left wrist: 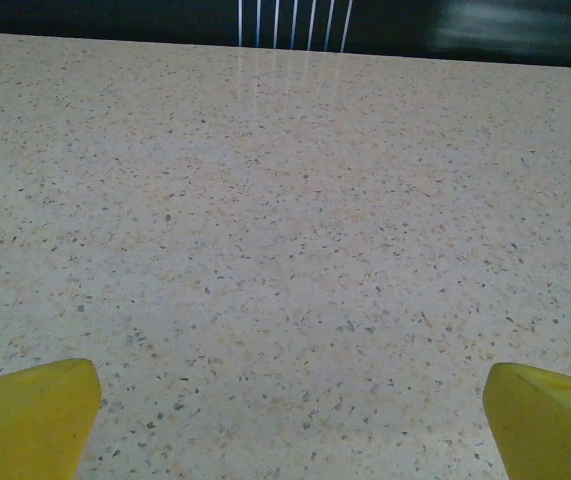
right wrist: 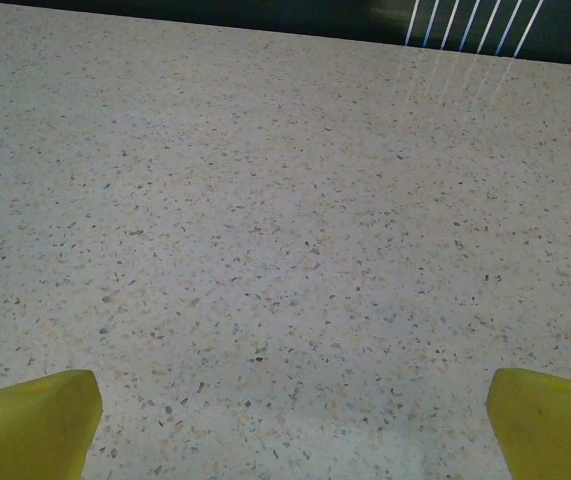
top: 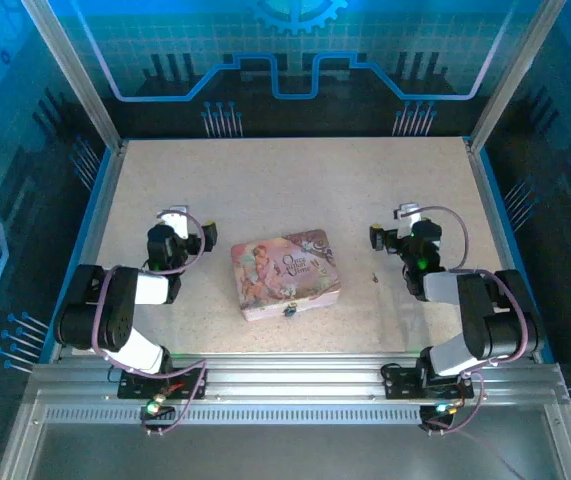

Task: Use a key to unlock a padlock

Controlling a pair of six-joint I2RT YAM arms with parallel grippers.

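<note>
Padlock (top: 288,310) sits at the near side of the pink tin box (top: 285,262), mid-table between the arms. Key (top: 374,277) lies loose on the table (top: 265,180), just right of the tin; we find it too small to read its long axis. We judge the right gripper (top: 408,215) the nearer. The key lies inward of it and closer to the bases, while the fingers point at the far edge. Both right and left gripper (top: 173,217) stand spread wide, holding nothing. We judge the right arm must swing inward and down.
</note>
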